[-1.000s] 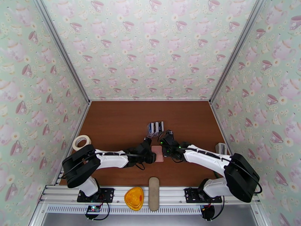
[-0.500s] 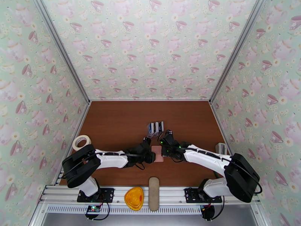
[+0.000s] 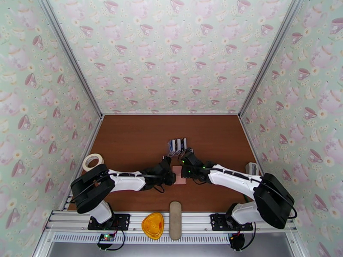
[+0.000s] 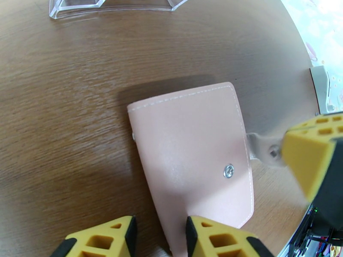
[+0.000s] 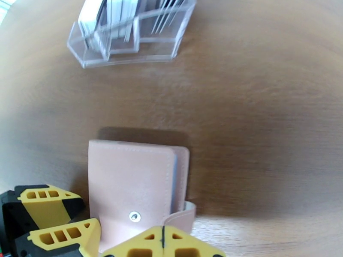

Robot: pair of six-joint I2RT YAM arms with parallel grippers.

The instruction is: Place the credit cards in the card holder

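The left gripper [image 4: 158, 238] stands narrowly apart astride the near corner of the card holder [image 4: 188, 142], which lies flat mid-table, while the right gripper [image 5: 163, 247] is pinched together on its snap tab [image 4: 259, 146]. Just beyond, the credit cards [image 5: 113, 16] stand in a clear rack [image 5: 141, 52], with bare table [image 3: 128, 138] open behind. Since a second ago the right arm has edged left; the holder has not moved.

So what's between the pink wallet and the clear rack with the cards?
Nothing is there. The right wrist view shows just bare brown table between the pink wallet and the clear rack.
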